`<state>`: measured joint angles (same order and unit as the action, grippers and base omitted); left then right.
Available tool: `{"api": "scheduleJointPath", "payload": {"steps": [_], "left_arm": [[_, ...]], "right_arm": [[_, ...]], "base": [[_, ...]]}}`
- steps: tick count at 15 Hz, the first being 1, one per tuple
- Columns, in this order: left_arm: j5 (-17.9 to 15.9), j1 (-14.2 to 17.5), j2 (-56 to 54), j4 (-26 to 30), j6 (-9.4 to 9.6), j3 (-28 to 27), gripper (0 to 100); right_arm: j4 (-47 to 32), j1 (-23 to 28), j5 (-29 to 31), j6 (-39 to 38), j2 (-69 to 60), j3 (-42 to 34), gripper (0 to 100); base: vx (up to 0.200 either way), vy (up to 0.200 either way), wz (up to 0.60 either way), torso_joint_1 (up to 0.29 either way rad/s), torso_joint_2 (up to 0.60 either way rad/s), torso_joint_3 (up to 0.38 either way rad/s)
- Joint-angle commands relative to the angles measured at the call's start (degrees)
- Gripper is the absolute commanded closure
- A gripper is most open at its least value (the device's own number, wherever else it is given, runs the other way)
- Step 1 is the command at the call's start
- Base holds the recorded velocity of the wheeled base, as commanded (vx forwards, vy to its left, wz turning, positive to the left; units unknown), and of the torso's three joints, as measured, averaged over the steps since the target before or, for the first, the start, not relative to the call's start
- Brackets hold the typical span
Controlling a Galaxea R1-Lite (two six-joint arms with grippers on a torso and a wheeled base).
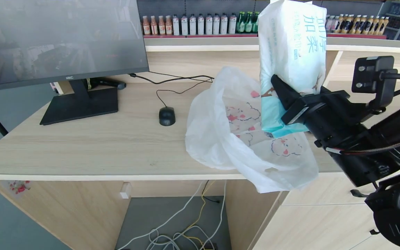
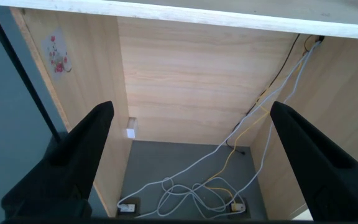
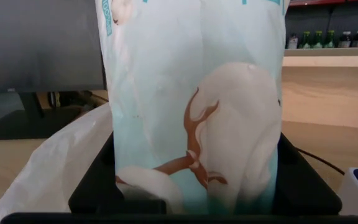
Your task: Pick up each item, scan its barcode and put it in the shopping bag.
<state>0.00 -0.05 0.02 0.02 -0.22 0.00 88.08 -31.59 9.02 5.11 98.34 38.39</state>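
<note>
Pinching the lower part of a tall white-and-teal tissue pack (image 1: pixel 292 45), the right gripper (image 1: pixel 283 91) holds it upright, with one dark finger (image 1: pixel 281 88) pressed along the pack's near face. In the right wrist view the pack stands squarely between the two fingers and rises well past them. Its teal bottom end hangs over the open mouth of the white shopping bag (image 1: pixel 221 139). The bag lies slumped on the wooden desk (image 1: pixel 99 146), with its lower part drooping over the front edge. Whether the pack's bottom already dips inside the bag's mouth or sits just above it cannot be told. The gripper's far finger is hidden behind the pack, the pack's top is cut off by the edge of the head view, and no barcode can be made out on the faces that show.

Well apart from all this, the left gripper (image 2: pixel 191 112) hangs below the desk's front edge with its fingers spread wide and nothing between them, facing loose cables (image 2: pixel 191 186) on the floor. On the desk to the left of the bag sit a black mouse (image 1: pixel 167 116) and a dark monitor (image 1: pixel 61 38).
</note>
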Motion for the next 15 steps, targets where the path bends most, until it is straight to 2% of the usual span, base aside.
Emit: {"api": "scheduleJointPath", "payload": {"steps": [1, 7, 12, 15], "left_arm": [[0.0, 0.0, 0.0, 0.0, -0.04, 0.0, 0], [0.0, 0.0, 0.0, 0.0, -0.04, 0.0, 0], [0.0, 0.0, 0.0, 0.0, -0.04, 0.0, 0], [0.0, 0.0, 0.0, 0.0, -0.04, 0.0, 0]], "right_arm": [[0.1, 0.0, 0.0, 0.0, 3.5, 1.4, 100], [-0.2, 0.0, -0.1, -0.9, 12.0, 7.7, 100], [-0.1, 0.0, -1.5, -1.0, 11.6, 4.5, 100], [0.3, 0.0, -1.6, -1.0, 9.2, -0.4, 100]], "base": [[0.000, 0.000, 0.00, 0.000, 0.00, 0.000], [0.000, 0.000, 0.00, 0.000, 0.00, 0.000], [0.000, 0.000, 0.00, 0.000, 0.00, 0.000], [0.000, 0.000, 0.00, 0.000, 0.00, 0.000]]}}
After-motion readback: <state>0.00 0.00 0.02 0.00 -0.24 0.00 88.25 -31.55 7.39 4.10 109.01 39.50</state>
